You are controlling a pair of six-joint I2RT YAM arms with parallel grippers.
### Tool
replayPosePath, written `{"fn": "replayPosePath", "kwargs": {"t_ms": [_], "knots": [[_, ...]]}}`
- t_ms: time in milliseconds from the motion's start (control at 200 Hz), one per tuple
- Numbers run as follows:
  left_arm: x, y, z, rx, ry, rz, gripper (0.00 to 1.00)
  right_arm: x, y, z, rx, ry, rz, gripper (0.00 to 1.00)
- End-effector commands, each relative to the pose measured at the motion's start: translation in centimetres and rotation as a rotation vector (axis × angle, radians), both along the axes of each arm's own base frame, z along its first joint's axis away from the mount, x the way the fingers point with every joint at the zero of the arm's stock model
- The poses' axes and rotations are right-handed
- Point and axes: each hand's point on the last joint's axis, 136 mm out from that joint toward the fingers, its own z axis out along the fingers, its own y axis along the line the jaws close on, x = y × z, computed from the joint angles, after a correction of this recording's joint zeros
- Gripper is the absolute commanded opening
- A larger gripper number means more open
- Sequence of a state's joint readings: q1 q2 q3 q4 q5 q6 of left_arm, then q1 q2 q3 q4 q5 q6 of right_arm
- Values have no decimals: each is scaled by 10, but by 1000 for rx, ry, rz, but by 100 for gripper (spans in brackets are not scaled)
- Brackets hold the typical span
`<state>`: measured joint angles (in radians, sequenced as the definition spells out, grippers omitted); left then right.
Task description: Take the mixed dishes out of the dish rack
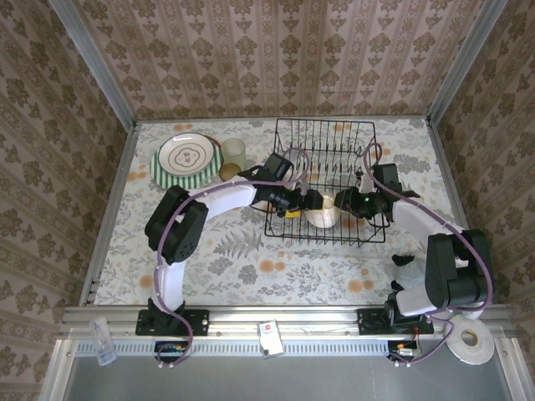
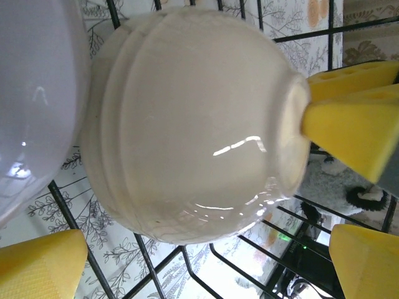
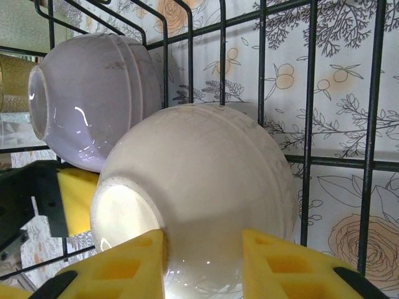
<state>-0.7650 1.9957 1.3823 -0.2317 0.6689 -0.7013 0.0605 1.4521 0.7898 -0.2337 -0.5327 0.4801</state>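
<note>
Cream bowl (image 3: pixel 199 187) lies on its side at the near edge of the dish rack (image 1: pixel 326 122), right gripper (image 3: pixel 204 269) clamped across its base end, left gripper (image 2: pixel 202 265) wide open beside it; glazed, rigid, likely slick and chippable, so grip near the foot.

We record: cream bowl (image 3: pixel 206 180), glossy and plain. Lavender bowl (image 3: pixel 93 93), plain. Dish rack (image 1: pixel 330 154), black wire. Finger pads (image 3: pixel 293 268), yellow. Two stacked plates, green-and-white striped rim below, white with dark rings on top. Tablecloth (image 1: pixel 242 267), white with grey foliage and orange blooms. Walls (image 1: pixel 276 58), brownish-pink damask stripes.
</note>
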Motion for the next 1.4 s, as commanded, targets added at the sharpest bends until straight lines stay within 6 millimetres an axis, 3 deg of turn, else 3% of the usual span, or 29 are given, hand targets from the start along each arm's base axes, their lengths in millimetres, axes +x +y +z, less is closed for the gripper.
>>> {"fn": "replayPosePath", "kwargs": {"t_ms": [0, 650, 1005, 1395], "knots": [[1, -6, -2, -50, 10, -8, 99, -47, -20, -58, -104, 251, -50, 11], [-5, -28, 23, -242, 23, -9, 96, -45, -18, -57, -86, 249, -45, 4], [-5, -31, 24, -307, 27, 41, 94, -45, -17, -57, -73, 249, -47, 1], [-7, -39, 45, -440, -10, 51, 70, -33, -11, -26, -40, 185, -34, 5]]}}
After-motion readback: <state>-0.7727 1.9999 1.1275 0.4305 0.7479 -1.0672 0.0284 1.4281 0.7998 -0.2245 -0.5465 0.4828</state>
